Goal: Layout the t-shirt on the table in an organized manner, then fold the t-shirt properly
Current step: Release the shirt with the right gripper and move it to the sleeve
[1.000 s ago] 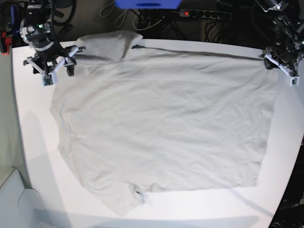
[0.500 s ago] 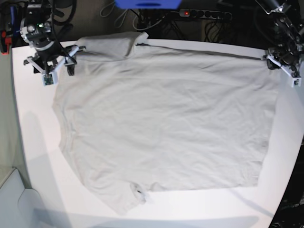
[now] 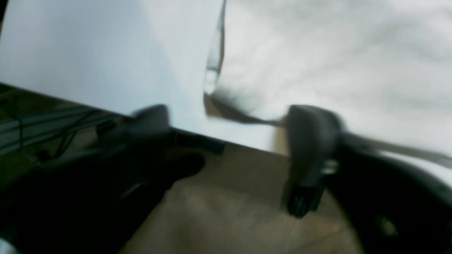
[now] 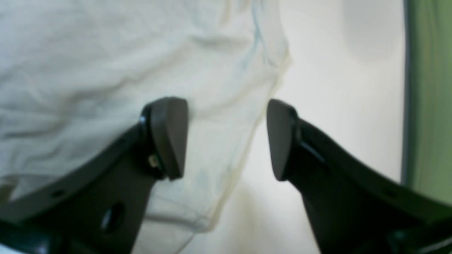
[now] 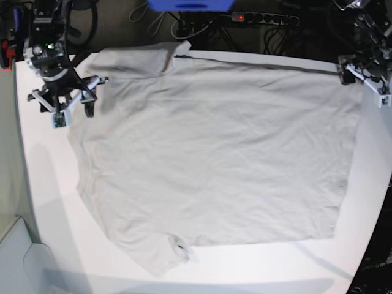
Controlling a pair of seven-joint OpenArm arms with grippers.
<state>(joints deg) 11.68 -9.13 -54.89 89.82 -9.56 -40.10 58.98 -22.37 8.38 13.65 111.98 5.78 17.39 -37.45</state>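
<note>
The light grey-beige t-shirt [image 5: 214, 153] lies spread flat across the white table [image 5: 43, 184], with its collar and dark label [image 5: 178, 248] near the front edge and one sleeve [image 5: 135, 58] at the back left. My left gripper [image 5: 367, 72] sits at the shirt's back right corner. In the blurred left wrist view it [image 3: 229, 130] is open, and the cloth corner [image 3: 229, 95] lies just ahead of its fingers at the table edge. My right gripper [image 5: 66, 105] hovers open over the shirt's left edge [image 4: 247, 106], which runs between the fingertips [image 4: 169, 137].
Behind the table's far edge lie a power strip with a red light [image 5: 263, 18], cables and a blue object [image 5: 190, 5]. A pale box [image 5: 18, 257] sits off the front left corner. The floor [image 3: 229, 211] shows beyond the table edge.
My left gripper has opened and let go of the shirt's back right corner. The right arm has shifted slightly towards the front and left. The shirt lies a little flatter at the back.
</note>
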